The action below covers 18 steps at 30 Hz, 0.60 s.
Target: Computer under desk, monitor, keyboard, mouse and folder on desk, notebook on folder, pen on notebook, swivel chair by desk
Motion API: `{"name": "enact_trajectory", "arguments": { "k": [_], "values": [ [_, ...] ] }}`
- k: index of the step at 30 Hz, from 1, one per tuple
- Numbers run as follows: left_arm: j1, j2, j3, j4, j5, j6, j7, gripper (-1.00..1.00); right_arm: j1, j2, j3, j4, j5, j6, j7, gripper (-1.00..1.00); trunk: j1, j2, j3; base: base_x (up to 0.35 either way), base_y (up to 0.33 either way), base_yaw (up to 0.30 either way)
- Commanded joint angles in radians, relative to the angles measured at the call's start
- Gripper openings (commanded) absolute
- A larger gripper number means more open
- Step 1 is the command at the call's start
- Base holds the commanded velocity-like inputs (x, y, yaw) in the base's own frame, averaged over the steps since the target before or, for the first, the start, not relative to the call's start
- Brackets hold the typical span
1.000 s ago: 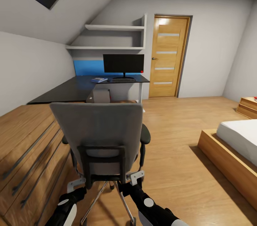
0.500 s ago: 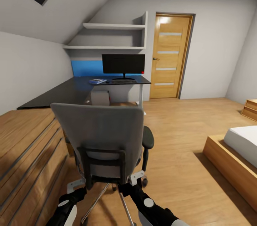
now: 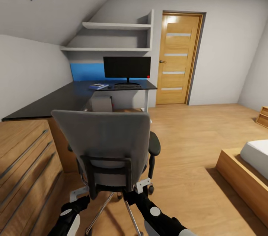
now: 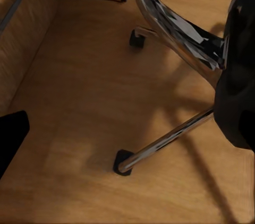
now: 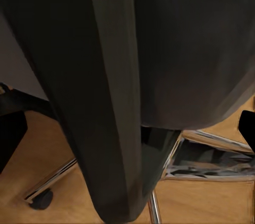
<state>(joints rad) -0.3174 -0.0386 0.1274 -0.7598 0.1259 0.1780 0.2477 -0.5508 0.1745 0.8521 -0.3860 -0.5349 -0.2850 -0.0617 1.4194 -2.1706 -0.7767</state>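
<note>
The grey swivel chair (image 3: 106,135) stands right in front of me with its back toward me. Its chrome base (image 4: 175,27) and castors rest on the wood floor. My left gripper (image 3: 80,193) hangs low behind the chair's left side and looks open. My right gripper (image 3: 143,185) is open, and the chair's dark back post (image 5: 111,102) stands between its fingers. Beyond the chair the black desk (image 3: 56,98) carries the monitor (image 3: 127,67), with the keyboard (image 3: 127,86) in front of it. To their left lies the blue folder (image 3: 98,86) with a small pale thing on it. The computer (image 3: 102,104) sits under the desk. Mouse and pen are too small to make out.
A light-wood chest of drawers (image 3: 22,161) runs along my left, close to the chair. The oak door (image 3: 179,59) is shut at the back. A bed on a wooden frame (image 3: 242,169) lies at the right. Open wood floor (image 3: 186,135) stretches between chair and bed.
The whole view has shifted as I roll forward: desk and door sit nearer, and bed and drawers slide outward. The chair keeps its place before my grippers, travelling with me.
</note>
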Motion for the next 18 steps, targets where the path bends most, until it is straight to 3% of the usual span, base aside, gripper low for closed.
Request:
{"name": "enact_trajectory", "arguments": {
  "k": [1,18],
  "values": [
    [0.0,-0.001,-0.001,-0.003,0.02,0.003,-0.004,1.0,-0.001,0.0,0.008,0.001,-0.007,-0.005,-0.006,1.0,0.0,0.0,-0.001,0.287,-0.192,0.0],
    [0.0,0.0,0.0,-0.001,0.02,0.001,-0.004,1.0,-0.001,0.0,0.01,0.002,-0.002,-0.027,-0.006,1.0,0.0,0.0,-0.001,0.281,-0.21,0.0]
  ]
}}
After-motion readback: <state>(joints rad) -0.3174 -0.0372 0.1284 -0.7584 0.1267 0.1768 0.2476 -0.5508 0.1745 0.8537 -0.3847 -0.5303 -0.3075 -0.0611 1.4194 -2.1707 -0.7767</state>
